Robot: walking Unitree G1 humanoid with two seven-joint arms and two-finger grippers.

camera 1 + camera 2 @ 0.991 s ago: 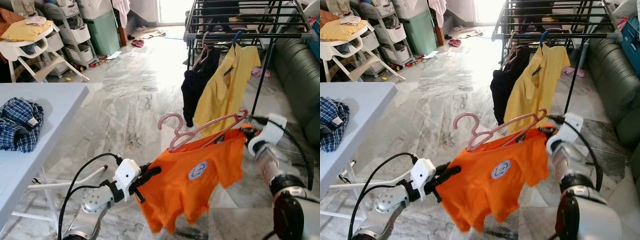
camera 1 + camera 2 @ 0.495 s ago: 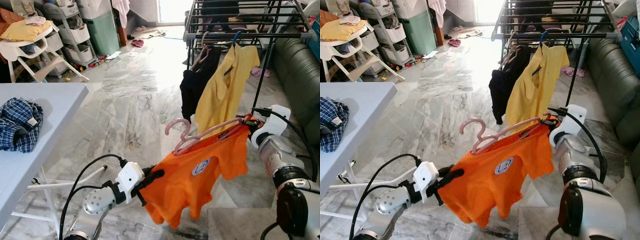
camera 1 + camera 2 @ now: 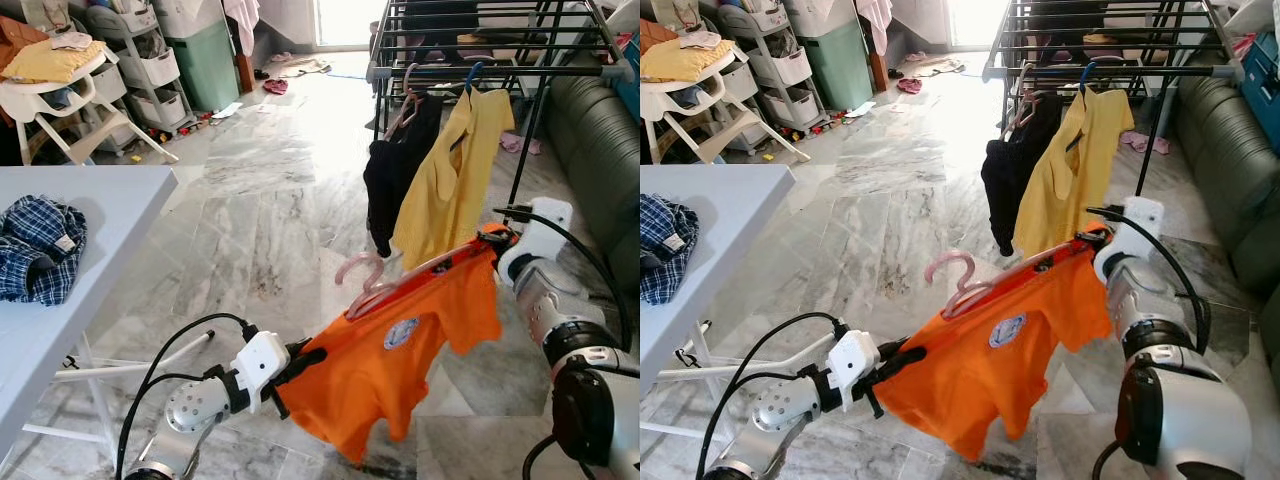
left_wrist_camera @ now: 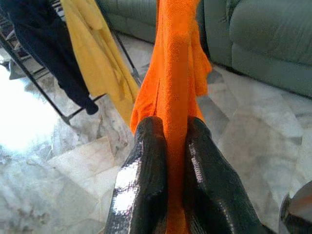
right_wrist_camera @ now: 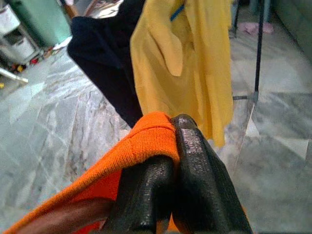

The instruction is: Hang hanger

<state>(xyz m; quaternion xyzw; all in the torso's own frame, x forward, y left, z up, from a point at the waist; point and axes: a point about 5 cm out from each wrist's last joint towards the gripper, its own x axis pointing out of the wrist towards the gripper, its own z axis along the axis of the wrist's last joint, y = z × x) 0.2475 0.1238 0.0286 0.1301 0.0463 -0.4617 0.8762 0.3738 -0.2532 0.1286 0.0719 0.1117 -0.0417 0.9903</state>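
Holding the orange shirt (image 3: pixel 390 360) on its pink hanger (image 3: pixel 385 285) between them, left hand (image 3: pixel 295 362) and right hand (image 3: pixel 492 238) both grip it, before the drying rack (image 3: pixel 480 45).

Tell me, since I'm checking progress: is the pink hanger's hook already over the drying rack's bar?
No, the pink hanger with the orange T-shirt hangs in the air between both end effectors, well below the drying rack.

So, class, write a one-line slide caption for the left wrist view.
Left gripper fingers pinch the orange shirt, with yellow and black garments hanging beyond.
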